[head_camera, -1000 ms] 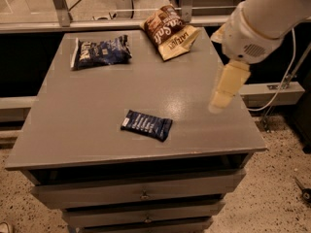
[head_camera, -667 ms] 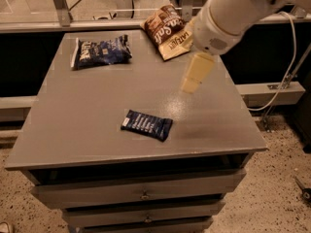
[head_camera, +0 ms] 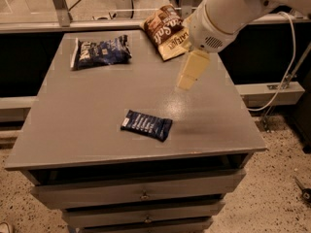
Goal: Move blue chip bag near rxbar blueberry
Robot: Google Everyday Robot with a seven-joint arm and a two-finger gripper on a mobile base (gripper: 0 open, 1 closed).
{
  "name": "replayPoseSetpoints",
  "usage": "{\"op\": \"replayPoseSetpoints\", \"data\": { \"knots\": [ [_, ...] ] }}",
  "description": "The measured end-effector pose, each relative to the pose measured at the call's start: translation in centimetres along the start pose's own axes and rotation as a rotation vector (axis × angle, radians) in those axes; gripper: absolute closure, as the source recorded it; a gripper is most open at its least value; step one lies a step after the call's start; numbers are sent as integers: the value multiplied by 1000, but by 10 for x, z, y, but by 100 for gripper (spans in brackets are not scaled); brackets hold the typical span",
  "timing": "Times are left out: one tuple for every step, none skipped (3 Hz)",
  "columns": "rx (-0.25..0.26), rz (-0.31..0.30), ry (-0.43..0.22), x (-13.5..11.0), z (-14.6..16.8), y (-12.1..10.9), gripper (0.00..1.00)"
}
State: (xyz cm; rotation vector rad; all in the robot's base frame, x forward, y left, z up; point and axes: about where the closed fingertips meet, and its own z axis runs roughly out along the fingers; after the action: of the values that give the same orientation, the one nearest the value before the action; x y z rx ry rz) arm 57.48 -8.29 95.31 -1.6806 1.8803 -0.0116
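Grey table (head_camera: 68, 130): fills the centre of the frame. Drawer fronts (head_camera: 141, 194) show beneath its near edge.

Blue bag (head_camera: 101, 51): lies flat on the tabletop in the upper left of the frame, near the far left corner. The long side runs left to right, the white edge is at its left end, and the lettering faces up. Nothing touches it.

Bar (head_camera: 146, 124): lies flat on the tabletop at lower centre, close to the near edge and turned slightly off square. It is well apart from the blue bag, which sits diagonally up and to the left of it.

Brown bag (head_camera: 165, 30): rests at the far edge of the table, top centre. Its right side is partly hidden behind the arm.

Arm (head_camera: 228, 13): white, entering from the upper right corner of the frame.

Gripper (head_camera: 186, 81): cream-coloured, hanging down and to the left from the arm. It sits above the tabletop, right of centre, just below the brown bag in the frame. It is up and to the right of the bar and well to the right of the blue bag. It carries nothing visible. Whether it is released or clenched cannot be told from this angle.

Cable (head_camera: 287, 72): white, running down the right side of the frame beside the table.
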Motion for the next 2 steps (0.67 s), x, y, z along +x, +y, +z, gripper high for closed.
{"op": "replayPoseSetpoints", "data": {
  "knots": [
    [22, 21, -20, -5, 3, -4, 0],
    [60, 68, -71, -23, 31, -26, 0]
  ]
}}
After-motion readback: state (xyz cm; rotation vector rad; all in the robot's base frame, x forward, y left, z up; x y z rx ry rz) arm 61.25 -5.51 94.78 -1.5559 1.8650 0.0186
